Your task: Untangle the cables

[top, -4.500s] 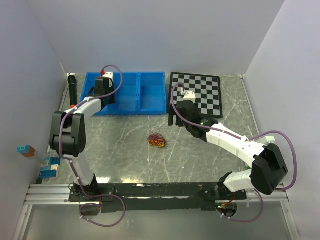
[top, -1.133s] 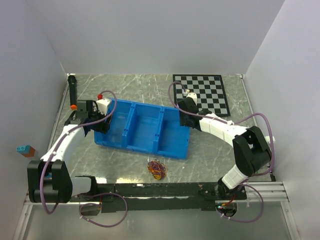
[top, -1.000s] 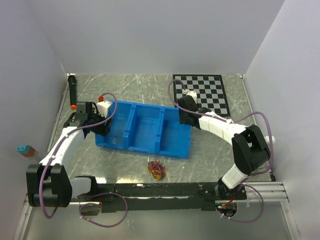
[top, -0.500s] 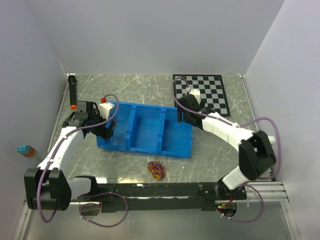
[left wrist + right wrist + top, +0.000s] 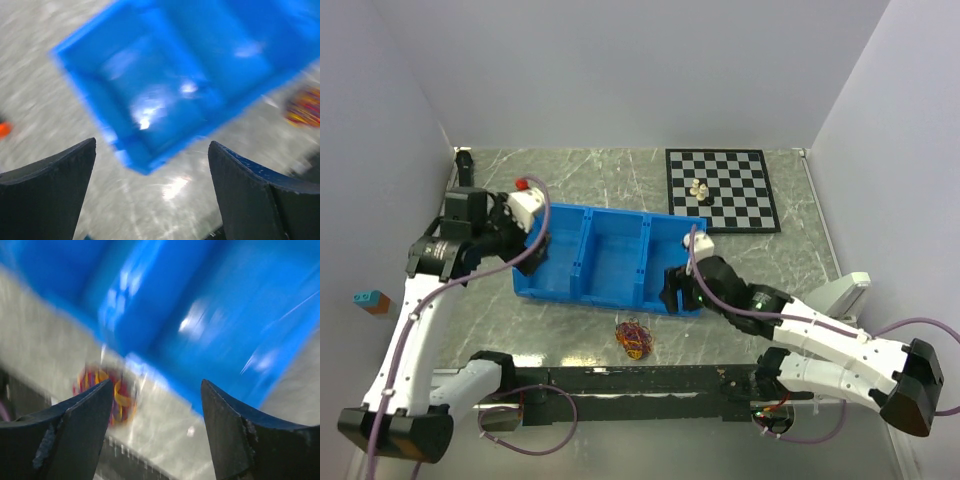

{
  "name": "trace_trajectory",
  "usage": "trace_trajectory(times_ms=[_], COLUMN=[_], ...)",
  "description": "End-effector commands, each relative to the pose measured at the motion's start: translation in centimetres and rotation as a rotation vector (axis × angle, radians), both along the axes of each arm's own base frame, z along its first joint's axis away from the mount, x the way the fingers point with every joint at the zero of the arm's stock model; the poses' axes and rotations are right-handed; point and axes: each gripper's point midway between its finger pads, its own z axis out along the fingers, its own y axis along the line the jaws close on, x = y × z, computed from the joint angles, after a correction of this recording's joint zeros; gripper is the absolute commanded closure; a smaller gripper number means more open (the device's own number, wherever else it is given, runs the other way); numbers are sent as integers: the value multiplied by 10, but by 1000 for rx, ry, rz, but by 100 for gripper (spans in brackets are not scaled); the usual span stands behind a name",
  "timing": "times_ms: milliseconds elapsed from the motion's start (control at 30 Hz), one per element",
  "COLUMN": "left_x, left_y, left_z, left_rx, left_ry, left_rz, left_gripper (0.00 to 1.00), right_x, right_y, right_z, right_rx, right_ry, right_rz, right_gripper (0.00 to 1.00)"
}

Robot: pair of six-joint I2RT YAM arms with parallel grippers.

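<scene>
Black fingers of left gripper [image 5: 527, 252] held over left end of blue bin [image 5: 605, 262], spread wide, nothing gripped. Bin set mid-surface [image 5: 570, 180], compartments apparently bare. Cables [image 5: 636, 338]: small red-yellow-black tangle lying on surface just in front of bin, untouched. Right gripper [image 5: 668, 292] poised at bin's front right corner, near tangle, jaws apart, empty. Step judged: approach, separation not begun. Next move judged: tangle pinned by one gripper, single strand drawn out by other.

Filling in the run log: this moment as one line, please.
left gripper open over left end of blue bin | right gripper open over its near edge | cables tangled on table before bin, untouched
</scene>
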Motion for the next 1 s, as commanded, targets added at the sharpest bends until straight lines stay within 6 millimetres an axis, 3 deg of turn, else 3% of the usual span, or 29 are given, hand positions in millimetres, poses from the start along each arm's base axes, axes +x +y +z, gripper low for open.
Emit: trace_trajectory(times_ms=[0,133,433,633,700,800,967], left_x=[-55,-73,-89,-103,-109,-117,-124], left_y=[-49,-78,-138,-184,-195,-206,-214], left_z=[-3,-31,-75,-110,-123,-135,-143], left_rx=[-65,-83,-42,-36,-37,-43,-64], left_ry=[89,158,262,383,428,448,475], left_rz=[-270,-373,-565,-697,-714,-722,-713], left_gripper=[2,2,8,10,12,11,12], right_x=[-38,-59,-72,-76,-79,-82,-85], right_y=[30,47,70,63,59,50,30], right_z=[-17,-33,-66,-68,-69,-69,-63], right_rx=[113,105,51,83,92,104,162], right_ry=[81,130,229,247,258,267,234], right_rz=[210,336,404,366,351,319,250], right_gripper=[26,29,32,32,37,50,52])
